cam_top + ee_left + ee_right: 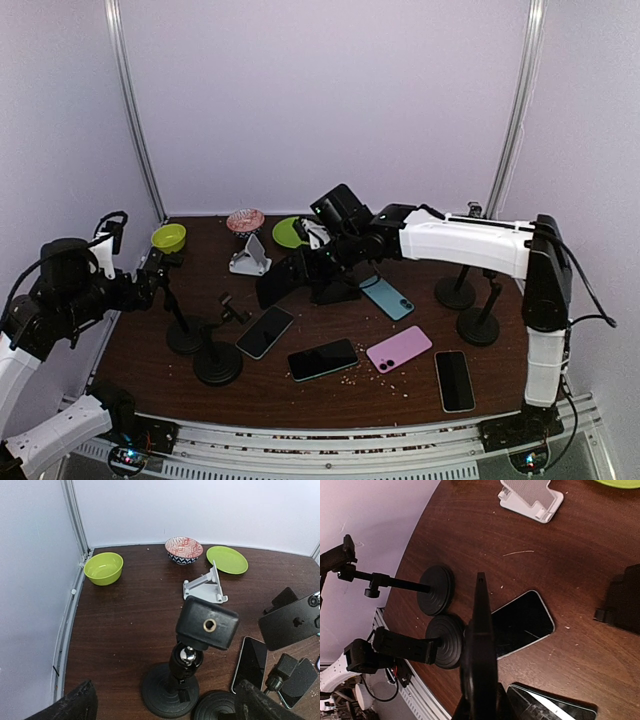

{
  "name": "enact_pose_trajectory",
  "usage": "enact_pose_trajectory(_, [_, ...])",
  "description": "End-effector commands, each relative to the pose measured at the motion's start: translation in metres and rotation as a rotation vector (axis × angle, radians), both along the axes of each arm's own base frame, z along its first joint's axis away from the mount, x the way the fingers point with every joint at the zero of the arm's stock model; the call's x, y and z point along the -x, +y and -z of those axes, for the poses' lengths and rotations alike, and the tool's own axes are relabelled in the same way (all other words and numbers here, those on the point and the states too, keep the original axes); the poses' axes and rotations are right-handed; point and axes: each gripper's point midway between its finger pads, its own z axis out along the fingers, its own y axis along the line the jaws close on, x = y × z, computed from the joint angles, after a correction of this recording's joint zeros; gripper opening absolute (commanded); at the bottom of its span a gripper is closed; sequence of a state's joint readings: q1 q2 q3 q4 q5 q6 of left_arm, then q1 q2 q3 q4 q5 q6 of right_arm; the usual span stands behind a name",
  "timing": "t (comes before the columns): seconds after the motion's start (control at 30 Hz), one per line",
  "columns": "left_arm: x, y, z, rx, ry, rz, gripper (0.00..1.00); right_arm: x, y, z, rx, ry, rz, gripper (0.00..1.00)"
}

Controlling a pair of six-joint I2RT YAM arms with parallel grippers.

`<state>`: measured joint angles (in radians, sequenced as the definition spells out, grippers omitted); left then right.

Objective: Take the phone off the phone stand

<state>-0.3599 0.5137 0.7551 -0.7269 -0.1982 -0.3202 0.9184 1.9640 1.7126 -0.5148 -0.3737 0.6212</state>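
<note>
Apple logo shows on your black phone's (290,626) back; your right gripper (308,268) pinches it, tilted above the table's (400,388) middle, beside a black stand (337,290). Your left gripper (167,700) hangs spread wide.

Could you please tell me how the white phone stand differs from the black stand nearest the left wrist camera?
The white stand is a low angled rest; the black stand carries a clamp head on a ball joint above a round base. The white stand sits farther back, near the green plate; the black stand is nearer the front edge. Neither holds a phone.
</note>
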Motion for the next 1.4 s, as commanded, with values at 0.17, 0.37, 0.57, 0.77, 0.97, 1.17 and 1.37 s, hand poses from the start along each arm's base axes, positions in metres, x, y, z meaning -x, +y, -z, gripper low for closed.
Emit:
enact_pose_trajectory(0.17, [-0.005, -0.002, -0.004, -0.006, -0.007, 0.005, 0.98, -0.014, 0.068, -0.006, -0.223, 0.208, -0.002, 0.0])
enact_pose_trajectory(0.37, [-0.003, -0.003, -0.007, 0.003, -0.018, 0.014, 0.98, -0.023, 0.096, 0.02, -0.276, 0.333, 0.016, 0.0])
enact_pose_trajectory(0.57, [-0.002, -0.004, -0.008, 0.009, -0.022, 0.022, 0.98, -0.026, 0.109, 0.048, -0.302, 0.424, 0.041, 0.0])
enact_pose_trajectory(0.77, [-0.002, -0.006, -0.007, 0.013, -0.018, 0.032, 0.98, -0.03, 0.12, 0.062, -0.319, 0.471, 0.045, 0.0])
enact_pose_trajectory(0.97, [-0.002, -0.006, -0.007, 0.012, -0.018, 0.033, 0.98, -0.032, 0.125, 0.086, -0.318, 0.542, 0.07, 0.0])
enact_pose_trajectory(1.17, [-0.002, -0.007, -0.007, 0.012, -0.017, 0.035, 0.98, -0.031, 0.124, 0.1, -0.305, 0.579, 0.083, 0.09])
enact_pose_trajectory(1.37, [-0.003, -0.006, -0.006, 0.01, -0.014, 0.033, 0.98, -0.032, 0.12, 0.098, -0.305, 0.576, 0.082, 0.16])
